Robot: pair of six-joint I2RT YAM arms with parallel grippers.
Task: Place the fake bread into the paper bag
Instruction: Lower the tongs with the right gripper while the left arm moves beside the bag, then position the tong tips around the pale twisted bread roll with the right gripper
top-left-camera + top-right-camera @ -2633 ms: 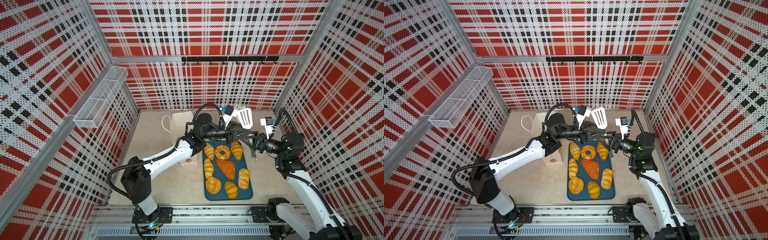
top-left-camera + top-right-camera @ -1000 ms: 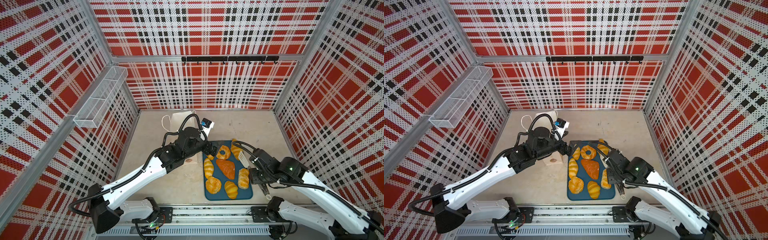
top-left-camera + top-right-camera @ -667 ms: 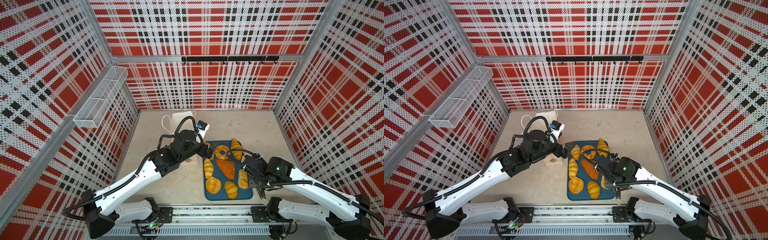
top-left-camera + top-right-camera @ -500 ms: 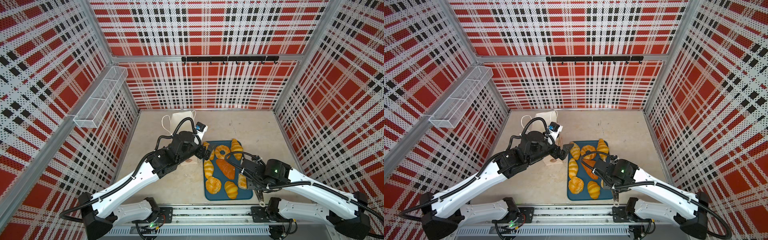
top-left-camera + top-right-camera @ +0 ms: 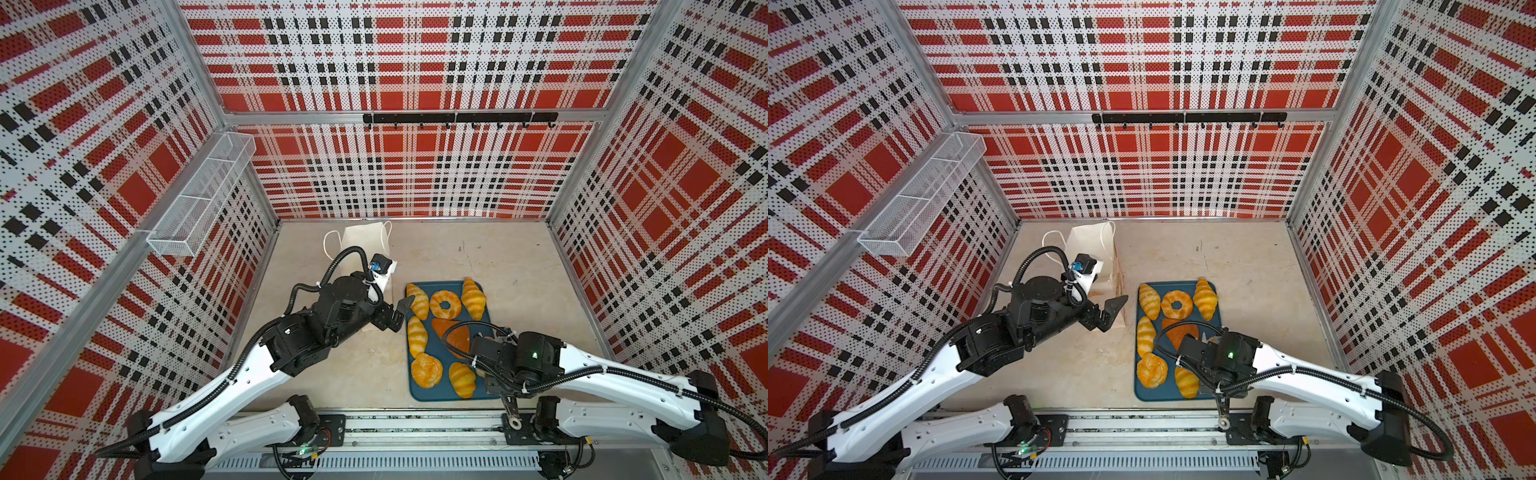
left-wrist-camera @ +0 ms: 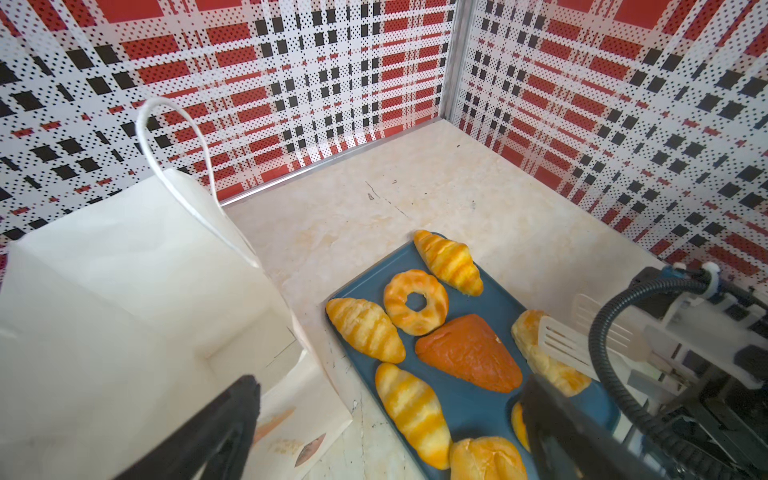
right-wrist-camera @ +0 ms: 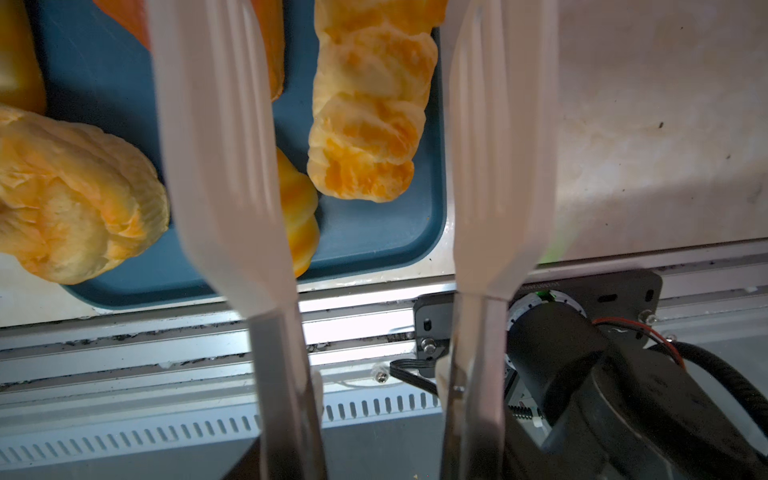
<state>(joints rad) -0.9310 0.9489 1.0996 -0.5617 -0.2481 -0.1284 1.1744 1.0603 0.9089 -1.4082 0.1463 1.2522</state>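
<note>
Bread [image 5: 459,338]: all eight pcs lie on tray [image 5: 432,394]. Bag [image 5: 365,239] stands upright, mouth open, just left of tray's far end. One croissant [image 7: 370,116] at tray's near-right edge sits betw. the two white slotted blades of R gripper [image 7: 361,83]. Blades are apart w/ a sliver of tray showing beside the croissant, so it's flanked, not squeezed. L gripper [image 5: 401,313] hovers over the gap betw. bag and tray, jaws spread wide, holding nothing. In its wrist view one finger [image 6: 224,424] is over bag's near wall, the other over the tray. Wire basket [image 5: 199,199] on left wall, hook rail [image 5: 457,118] on back wall.
</note>
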